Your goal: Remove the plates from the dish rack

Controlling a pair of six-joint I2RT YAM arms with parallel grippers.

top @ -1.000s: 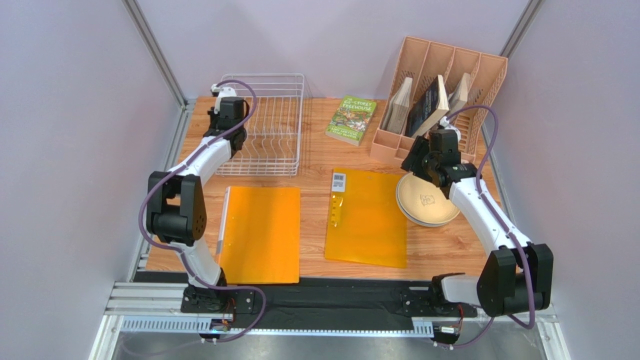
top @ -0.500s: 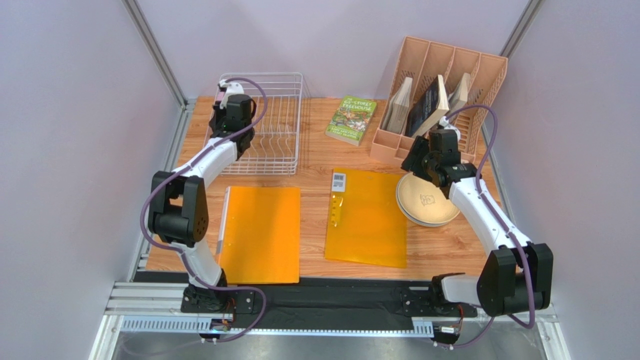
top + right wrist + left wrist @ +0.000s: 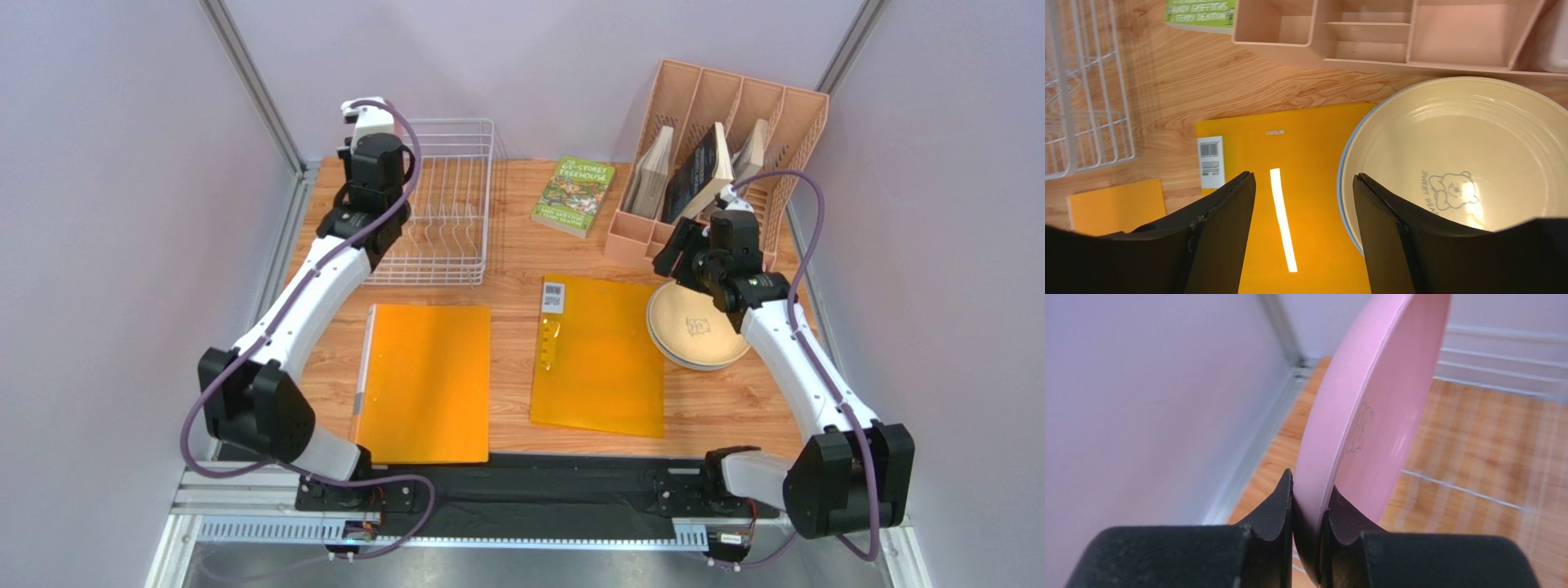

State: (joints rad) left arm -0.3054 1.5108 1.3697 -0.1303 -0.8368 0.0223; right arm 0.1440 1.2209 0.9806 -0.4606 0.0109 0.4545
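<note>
Up since a second ago went my left pincer, clenched on the pink plate by its rim, upright so it clears the rack wires at upper left. My right pincer hangs released beside the cream plate, centre right.

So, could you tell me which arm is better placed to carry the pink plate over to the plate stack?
Left. The left fingers are shut on the pink plate's rim, over the dish rack; the right fingers are open, holding nothing, beside the cream plate across the table.
</note>
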